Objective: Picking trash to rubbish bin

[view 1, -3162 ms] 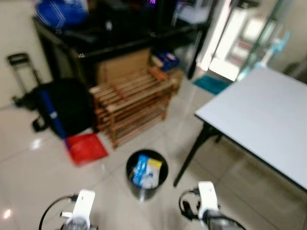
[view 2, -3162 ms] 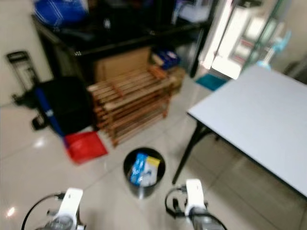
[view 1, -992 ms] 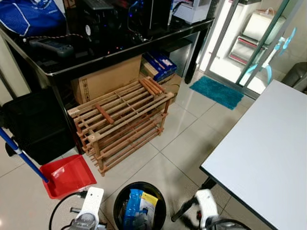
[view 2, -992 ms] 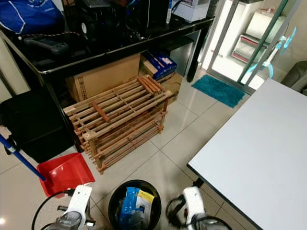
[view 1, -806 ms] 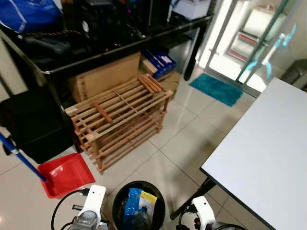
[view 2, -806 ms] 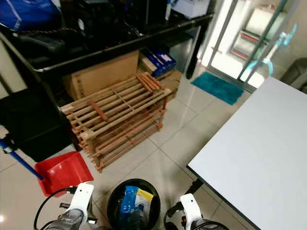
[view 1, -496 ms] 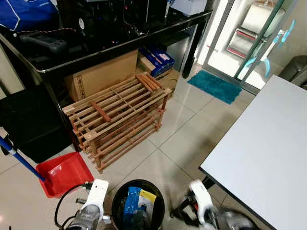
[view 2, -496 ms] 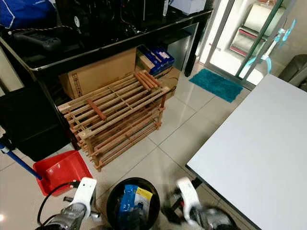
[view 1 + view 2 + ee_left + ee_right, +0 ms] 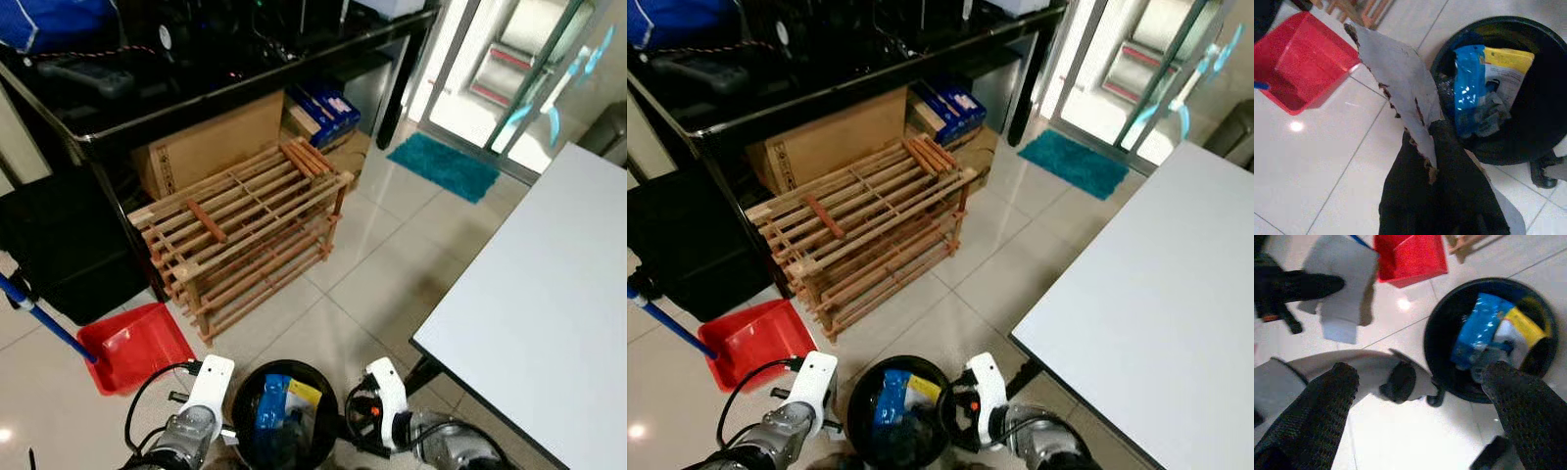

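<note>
Along the back wall, a black desk (image 9: pixel 245 73) is recorded, with a cardboard box (image 9: pixel 211 147) beneath it and a wooden slatted shoe rack (image 9: pixel 240 230) in front. A white table (image 9: pixel 549 294) occupies the right side, and a red dustpan (image 9: pixel 137 345) lies on the tiled floor to the left. Compared with the views of one second ago, the black rubbish bin (image 9: pixel 257 384), which holds a blue packet (image 9: pixel 268 413) and a yellow-and-white wrapper (image 9: pixel 302 396), is seen closer in, and both wrists have moved to either side of its rim. The approach is therefore judged nearly complete, with only the move over the bin and the drop outstanding. The left gripper (image 9: pixel 1442 169) is clamped on a torn sheet of grey paper (image 9: pixel 1396 73), which is held over the floor just beside the bin, not yet above its mouth. The right gripper (image 9: pixel 1420 382) is spread wide and empty, above the bin's edge.
</note>
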Controlling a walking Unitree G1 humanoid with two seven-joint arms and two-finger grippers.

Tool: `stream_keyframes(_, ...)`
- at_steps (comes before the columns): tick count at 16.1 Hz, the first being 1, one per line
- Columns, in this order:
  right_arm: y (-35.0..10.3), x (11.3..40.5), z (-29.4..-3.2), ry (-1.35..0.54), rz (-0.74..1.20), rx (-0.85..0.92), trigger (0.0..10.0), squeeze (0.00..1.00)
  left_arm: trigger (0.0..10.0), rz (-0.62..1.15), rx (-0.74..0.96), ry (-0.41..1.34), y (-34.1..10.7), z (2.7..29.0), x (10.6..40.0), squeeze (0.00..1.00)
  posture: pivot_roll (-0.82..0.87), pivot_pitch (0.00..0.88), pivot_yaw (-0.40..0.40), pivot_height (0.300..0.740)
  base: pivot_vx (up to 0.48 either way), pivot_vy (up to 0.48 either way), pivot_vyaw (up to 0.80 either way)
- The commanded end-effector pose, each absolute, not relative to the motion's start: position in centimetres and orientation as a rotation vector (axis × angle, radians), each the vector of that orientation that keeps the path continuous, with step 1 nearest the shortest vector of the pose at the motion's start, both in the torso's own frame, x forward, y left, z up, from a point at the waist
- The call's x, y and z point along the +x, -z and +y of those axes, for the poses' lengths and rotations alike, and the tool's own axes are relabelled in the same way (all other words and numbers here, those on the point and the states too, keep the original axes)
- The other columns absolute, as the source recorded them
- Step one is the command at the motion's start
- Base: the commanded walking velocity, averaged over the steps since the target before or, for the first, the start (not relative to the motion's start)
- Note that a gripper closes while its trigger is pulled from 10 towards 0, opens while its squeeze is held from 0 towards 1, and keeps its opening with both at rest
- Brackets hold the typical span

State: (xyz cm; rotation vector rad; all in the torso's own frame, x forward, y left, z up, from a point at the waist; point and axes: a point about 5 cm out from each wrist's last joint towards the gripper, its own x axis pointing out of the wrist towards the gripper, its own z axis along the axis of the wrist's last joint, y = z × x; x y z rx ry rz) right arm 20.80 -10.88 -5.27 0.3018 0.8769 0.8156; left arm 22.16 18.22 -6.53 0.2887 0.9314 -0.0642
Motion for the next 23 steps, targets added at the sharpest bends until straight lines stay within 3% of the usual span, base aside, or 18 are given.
stream_keyframes(1,5.2,20.6,-11.0,-0.827,0.871,0.324,10.0,0.00,10.0,0.930,0.280,0.098,6.6,17.5,22.1,0.00,-0.05,0.158,-0.101,0.740,0.000,0.000,0.00)
stream_keyframes(11,4.0,20.3,-9.7,-0.866,0.799,0.409,10.0,0.00,10.0,0.877,0.211,0.284,5.7,13.8,23.7,0.00,-0.10,0.203,-0.086,0.740,0.000,0.000,0.00)
stream_keyframes(18,3.8,19.7,-10.0,-0.858,0.803,0.420,10.0,0.00,10.0,0.853,0.211,0.339,5.5,12.9,23.9,0.00,-0.12,0.220,-0.089,0.740,0.000,0.000,0.00)
stream_keyframes(19,3.8,19.6,-10.0,-0.857,0.804,0.422,10.0,0.00,10.0,0.840,0.192,0.344,5.4,12.8,24.1,0.26,-0.12,0.222,-0.090,0.740,0.000,0.000,0.00)
stream_keyframes(20,3.7,19.5,-10.1,-0.856,0.805,0.425,10.0,0.00,10.0,0.824,0.170,0.367,5.1,12.3,24.4,0.17,-0.12,0.226,-0.090,0.740,0.000,0.000,0.00)
stream_keyframes(21,3.7,19.4,-10.1,-0.852,0.806,0.426,10.0,0.00,10.0,0.815,0.164,0.385,5.0,12.0,24.5,0.18,-0.12,0.226,-0.090,0.740,0.000,0.000,0.00)
stream_keyframes(22,3.7,19.4,-10.2,-0.849,0.808,0.427,10.0,0.00,10.0,0.811,0.162,0.390,4.9,11.8,24.6,0.55,-0.13,0.228,-0.090,0.740,0.000,0.000,0.00)
stream_keyframes(23,3.6,19.3,-10.2,-0.848,0.809,0.426,10.0,0.00,10.0,0.809,0.163,0.386,4.9,11.7,24.6,1.00,-0.13,0.227,-0.091,0.740,0.000,0.000,0.00)
